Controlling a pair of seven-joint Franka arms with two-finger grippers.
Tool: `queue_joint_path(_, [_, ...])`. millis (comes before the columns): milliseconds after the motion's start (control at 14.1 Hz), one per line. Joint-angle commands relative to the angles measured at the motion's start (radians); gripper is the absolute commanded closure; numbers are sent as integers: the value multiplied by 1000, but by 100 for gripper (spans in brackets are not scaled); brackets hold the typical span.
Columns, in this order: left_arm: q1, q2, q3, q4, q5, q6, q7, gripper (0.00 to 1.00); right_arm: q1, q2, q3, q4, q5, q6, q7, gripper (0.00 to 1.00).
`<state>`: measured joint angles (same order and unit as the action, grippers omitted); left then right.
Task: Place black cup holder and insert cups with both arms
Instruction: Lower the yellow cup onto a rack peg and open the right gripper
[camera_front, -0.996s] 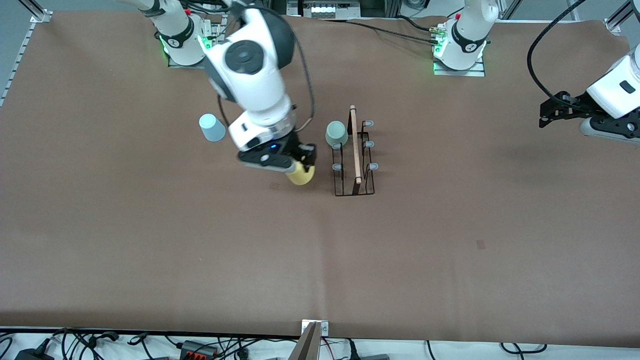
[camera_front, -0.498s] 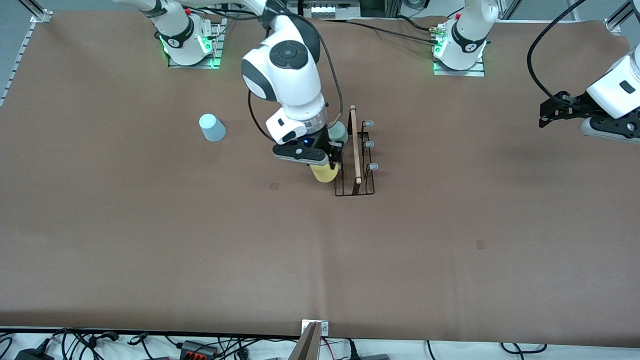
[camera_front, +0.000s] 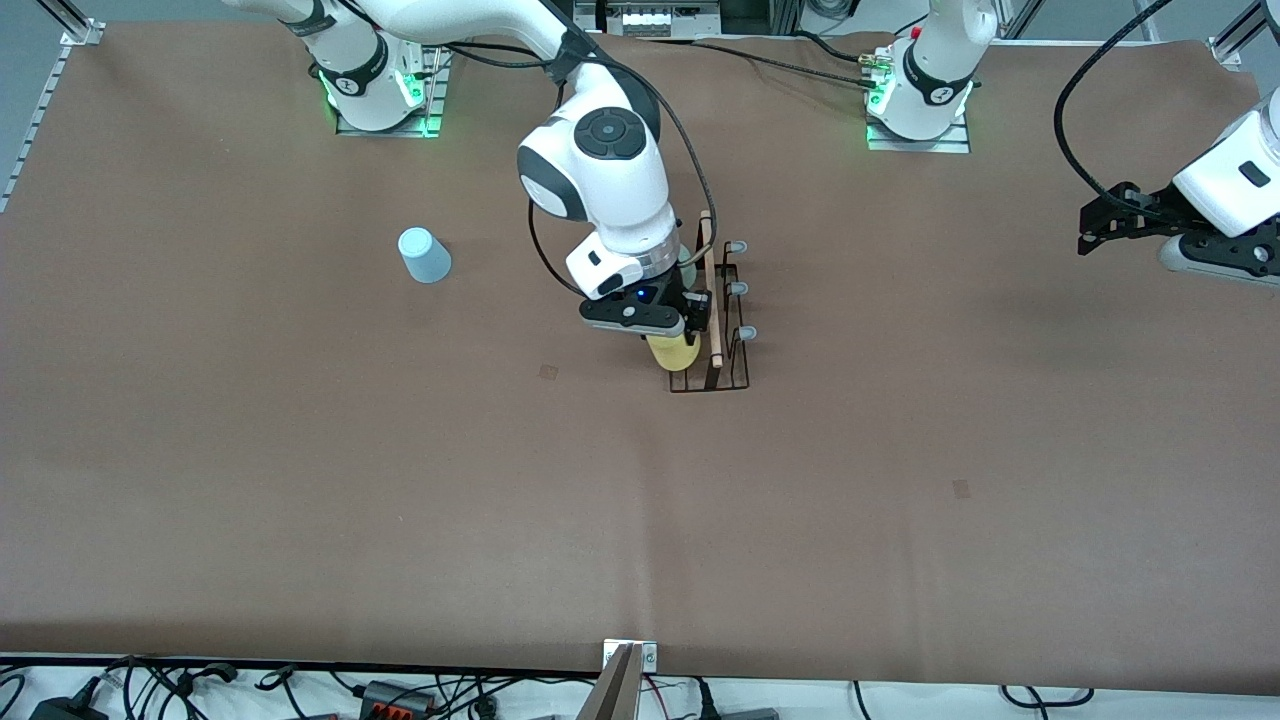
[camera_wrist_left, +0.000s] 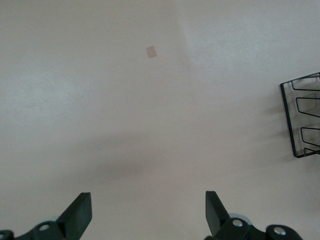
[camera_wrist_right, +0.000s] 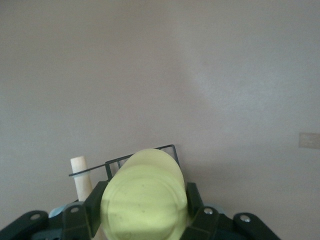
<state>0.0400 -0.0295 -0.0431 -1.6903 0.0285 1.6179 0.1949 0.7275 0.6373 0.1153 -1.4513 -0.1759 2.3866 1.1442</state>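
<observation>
The black cup holder (camera_front: 728, 340) stands mid-table, its wooden rod (camera_front: 711, 300) pointing toward the front camera. My right gripper (camera_front: 678, 330) is shut on the yellow cup (camera_front: 673, 353) and holds it over the holder's row nearest the right arm's end, at the end closest to the front camera. In the right wrist view the yellow cup (camera_wrist_right: 145, 195) sits between the fingers (camera_wrist_right: 95, 200), with the rod (camera_wrist_right: 80, 175) beside it. The mint green cup (camera_front: 686, 262) is mostly hidden by the right wrist. The light blue cup (camera_front: 424, 255) stands on the table. My left gripper (camera_front: 1095, 225) waits open.
The holder's pale-tipped pegs (camera_front: 737, 288) on the side toward the left arm's end carry nothing. In the left wrist view the open left gripper (camera_wrist_left: 147, 210) hangs over bare brown table, with a corner of the holder (camera_wrist_left: 302, 117) at the edge and a small tape mark (camera_wrist_left: 151, 51).
My right gripper has carried the yellow cup sideways from beside the holder to over its row of pegs, with the wrist mostly hiding the mint green cup. The left arm has not moved.
</observation>
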Motion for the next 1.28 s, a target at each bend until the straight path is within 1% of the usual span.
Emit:
queue_joint_path(0, [-2, 3, 0, 17, -13, -18, -11, 0, 26, 28, -17, 31, -16, 5, 31, 89])
queue_joint_path(71, [-2, 3, 0, 18, -13, -18, -9, 0, 26, 31, -16, 31, -17, 5, 29, 64])
queue_joint_path(142, [-2, 3, 0, 17, -13, -18, -11, 0, 26, 33, -16, 29, -22, 5, 26, 22])
queue_joint_path(213, [0, 3, 0, 17, -13, -18, -11, 0, 26, 33, -17, 29, -25, 3, 20, 0])
queue_joint_path(427, [0, 3, 0, 17, -13, -18, -11, 0, 12, -1, -25, 28, -36, -9, 3, 0])
queue_joint_path(498, [-2, 3, 0, 17, -13, -18, -9, 0, 1, -23, -32, 26, -34, -32, -7, 0])
queue_joint_path(640, [-2, 2, 0, 18, -13, -18, -11, 0, -22, -73, -55, 25, -24, -119, -56, 0])
queue_joint_path(711, [-2, 3, 0, 17, -13, -18, -9, 0, -72, -120, -51, 10, -19, -183, -122, 0])
queue_joint_path(854, [0, 3, 0, 17, -13, -18, -11, 0, -158, -209, -37, -53, -22, -259, -213, 0])
queue_joint_path(996, [-2, 2, 0, 17, -13, -18, -11, 0, -303, -307, 22, -142, -11, -305, -381, 0])
queue_joint_path(1138, [0, 3, 0, 17, -13, -18, -11, 0, -406, -376, 27, -170, 2, -393, -496, 0])
queue_joint_path(1209, [0, 3, 0, 18, -13, -18, -11, 0, -454, -402, 27, -169, 27, -443, -556, 0])
